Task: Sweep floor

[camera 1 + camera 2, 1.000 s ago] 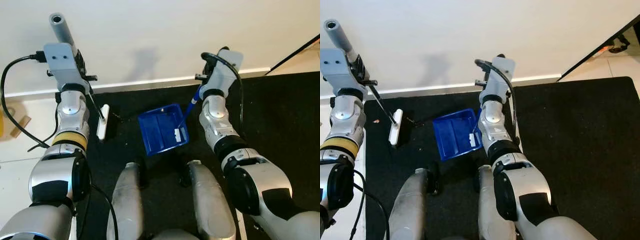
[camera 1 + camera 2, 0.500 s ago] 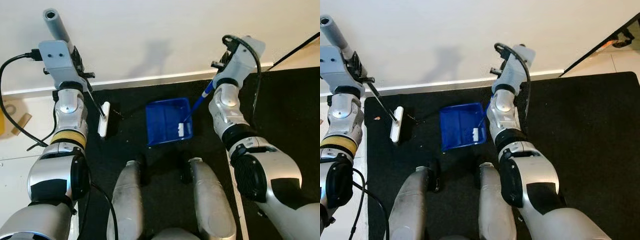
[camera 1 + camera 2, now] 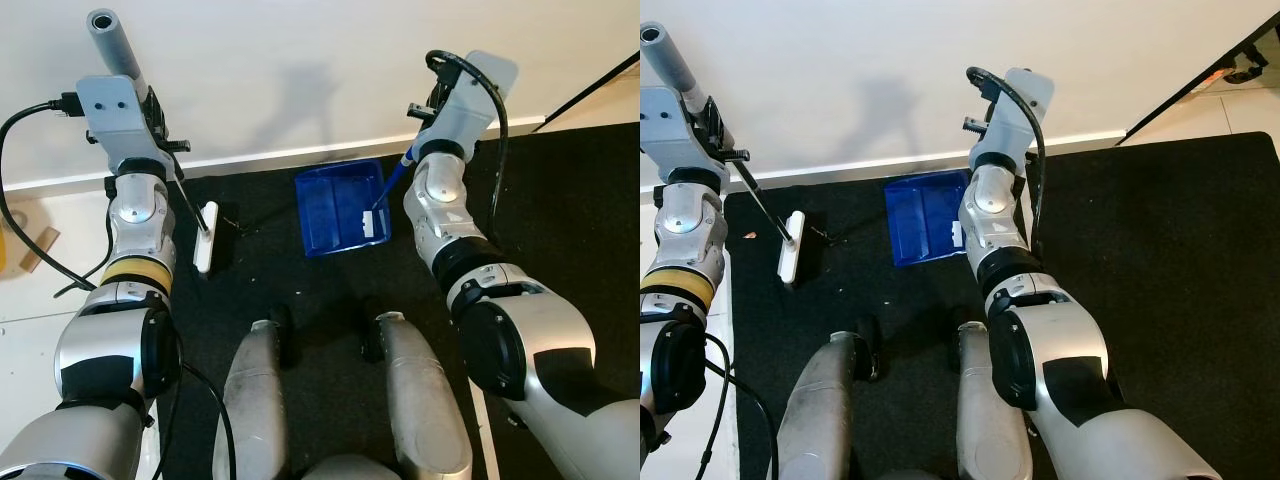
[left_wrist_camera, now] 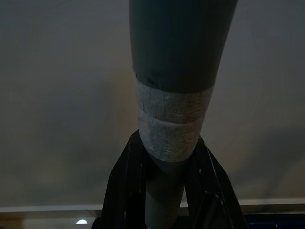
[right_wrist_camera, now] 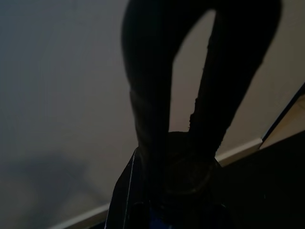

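Note:
A blue dustpan (image 3: 338, 206) lies on the black mat (image 3: 560, 230) close to the white baseboard. Its blue handle (image 3: 392, 186) rises to my right gripper (image 3: 428, 112), which is shut on it; the right wrist view shows dark fingers (image 5: 147, 119) wrapped around the handle. My left gripper (image 4: 164, 191) is shut on the grey taped broom handle (image 4: 176, 95). The thin pole slants down to the white broom head (image 3: 205, 250), which rests on the mat left of the dustpan. A small orange crumb (image 3: 752, 237) lies by the mat's left edge.
A white wall and baseboard (image 3: 260, 160) close the far side. My two silver legs (image 3: 260, 400) stand on the mat below the dustpan. Pale floor on the left holds a cardboard scrap (image 3: 40, 250) and a black cable (image 3: 25, 230). A dark frame (image 3: 600, 90) crosses the top right.
My right arm has pushed the dustpan away from my feet toward the baseboard and straightened it. The broom and left arm have hardly moved.

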You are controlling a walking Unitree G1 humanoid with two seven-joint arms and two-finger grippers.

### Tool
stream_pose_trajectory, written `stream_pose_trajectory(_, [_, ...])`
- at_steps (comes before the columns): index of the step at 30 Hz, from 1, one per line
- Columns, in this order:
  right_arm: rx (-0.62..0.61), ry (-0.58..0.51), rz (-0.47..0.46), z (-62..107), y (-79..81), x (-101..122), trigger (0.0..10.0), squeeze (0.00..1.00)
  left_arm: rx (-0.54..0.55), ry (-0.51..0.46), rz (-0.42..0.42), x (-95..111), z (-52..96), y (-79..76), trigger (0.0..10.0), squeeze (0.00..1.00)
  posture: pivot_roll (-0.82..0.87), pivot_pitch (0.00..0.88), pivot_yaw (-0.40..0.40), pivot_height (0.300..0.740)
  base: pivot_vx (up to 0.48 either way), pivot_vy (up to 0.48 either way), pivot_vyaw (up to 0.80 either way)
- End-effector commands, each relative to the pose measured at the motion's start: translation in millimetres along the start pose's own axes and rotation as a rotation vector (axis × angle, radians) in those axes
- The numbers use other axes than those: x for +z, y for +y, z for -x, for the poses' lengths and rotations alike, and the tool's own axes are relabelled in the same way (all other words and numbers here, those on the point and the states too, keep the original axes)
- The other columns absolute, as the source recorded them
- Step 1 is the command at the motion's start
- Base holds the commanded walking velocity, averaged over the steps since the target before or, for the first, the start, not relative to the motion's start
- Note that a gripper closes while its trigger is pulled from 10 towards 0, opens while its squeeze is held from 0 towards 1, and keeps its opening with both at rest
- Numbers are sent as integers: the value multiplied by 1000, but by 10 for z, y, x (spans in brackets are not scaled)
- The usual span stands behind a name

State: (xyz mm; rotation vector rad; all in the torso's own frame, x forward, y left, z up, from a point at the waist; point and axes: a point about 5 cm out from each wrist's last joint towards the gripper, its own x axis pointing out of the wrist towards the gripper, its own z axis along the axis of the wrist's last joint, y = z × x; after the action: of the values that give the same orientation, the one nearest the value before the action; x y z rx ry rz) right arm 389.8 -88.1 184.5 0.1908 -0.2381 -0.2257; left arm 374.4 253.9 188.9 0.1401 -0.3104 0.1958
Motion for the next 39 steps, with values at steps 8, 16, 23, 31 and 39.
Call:
stream_pose_trajectory(8, [-20, 152, 2, 248, -80, -404, 10000, 0, -18, 72, 2, -177, 103, -48, 10000, 0, -18, 506, -66, 740, 0, 0, 0])
stream_pose_trajectory(16, [-76, 259, 49, 262, -389, -580, 10000, 0, -156, 238, 64, -273, 98, -801, 10000, 0, -20, 497, -65, 740, 0, 0, 0])
stream_pose_trajectory(23, [-134, 245, 42, 196, -607, -544, 10000, 0, -197, 211, 230, -25, 9, -1258, 10000, 0, -16, 495, -49, 740, 0, 0, 0])
stream_pose_trajectory(31, [-193, 237, 64, 189, -853, -553, 10000, 0, -228, 8, 564, 868, -229, -1833, 10000, 0, -3, 484, -39, 740, 0, 0, 0])
stream_pose_trajectory(39, [-198, 244, 60, 244, -866, -605, 10000, 0, -261, -139, 689, 1365, -454, -1651, 10000, 0, 10, 460, -34, 740, 0, 0, 0])
